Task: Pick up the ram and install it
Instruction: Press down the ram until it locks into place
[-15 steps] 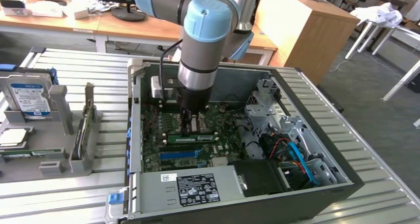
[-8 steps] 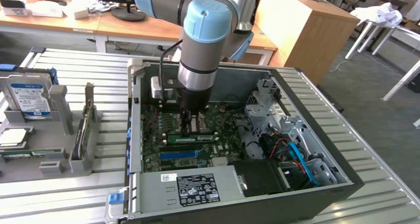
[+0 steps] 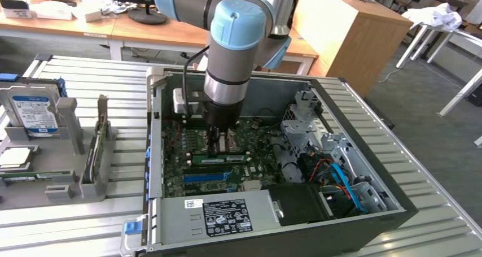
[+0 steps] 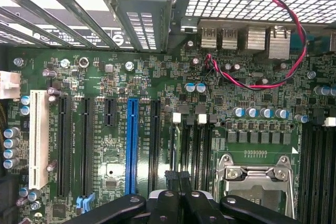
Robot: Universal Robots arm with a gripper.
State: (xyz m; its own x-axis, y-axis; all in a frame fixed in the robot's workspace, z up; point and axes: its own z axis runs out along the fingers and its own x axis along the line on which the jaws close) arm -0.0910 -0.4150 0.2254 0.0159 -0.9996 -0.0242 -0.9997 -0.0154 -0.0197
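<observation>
Ram (image 3: 218, 158): green stick with white label, lying along motherboard (image 3: 197, 172) inside open case (image 3: 391, 209), directly under fingers (image 3: 215, 147).
Fingers: pressed together, tips down at ram; contact not discernible.
Writing: hard drive (image 3: 34, 114) blue-white label and power supply (image 3: 226, 216) sticker, unreadable.
Wrist view: fingers (image 4: 177, 182) shut above memory slots (image 4: 191, 145); blue slot (image 4: 132, 145), white slot (image 4: 38, 140), red-black wire (image 4: 252, 80).
Exterior view: holder (image 3: 64, 175) on desk (image 3: 75, 223).

You're looking at an arm (image 3: 229, 53) of grey metal tubes with pale blue caps on its round joints. A black cable runs down its side. Below the silver wrist sits a black gripper (image 3: 216, 147); up close, its fingers (image 4: 176, 195) are glossy black bars with small round screws.
</observation>
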